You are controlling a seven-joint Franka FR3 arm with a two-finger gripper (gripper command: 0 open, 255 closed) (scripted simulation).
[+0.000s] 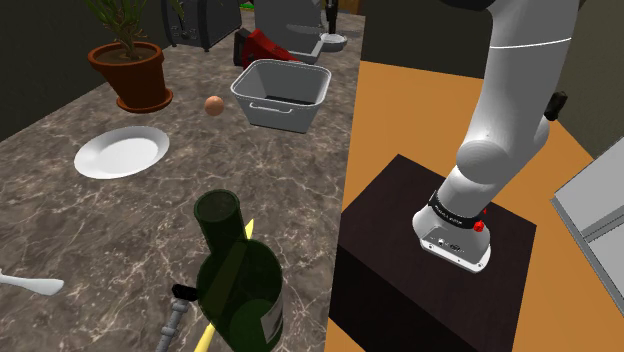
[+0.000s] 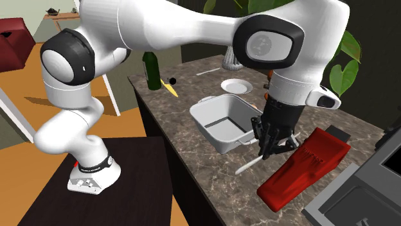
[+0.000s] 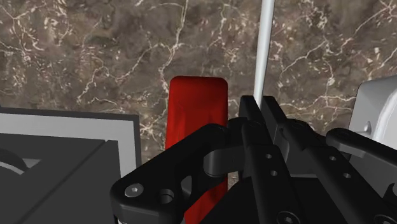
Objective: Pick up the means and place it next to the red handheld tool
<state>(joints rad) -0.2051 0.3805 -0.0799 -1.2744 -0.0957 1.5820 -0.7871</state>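
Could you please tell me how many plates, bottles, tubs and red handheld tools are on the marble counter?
White plate: 1
Green bottle: 1
Grey tub: 1
Red tool: 1
Total: 4

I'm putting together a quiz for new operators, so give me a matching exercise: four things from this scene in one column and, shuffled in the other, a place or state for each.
Things:
1 white utensil
2 green bottle
3 red tool
4 white plate

Places or states:
A flat near the potted plant
B clasped in the gripper
C lying beside the grey tub
D upright by a yellow object

Pairs: 1-B; 2-D; 3-C; 4-A
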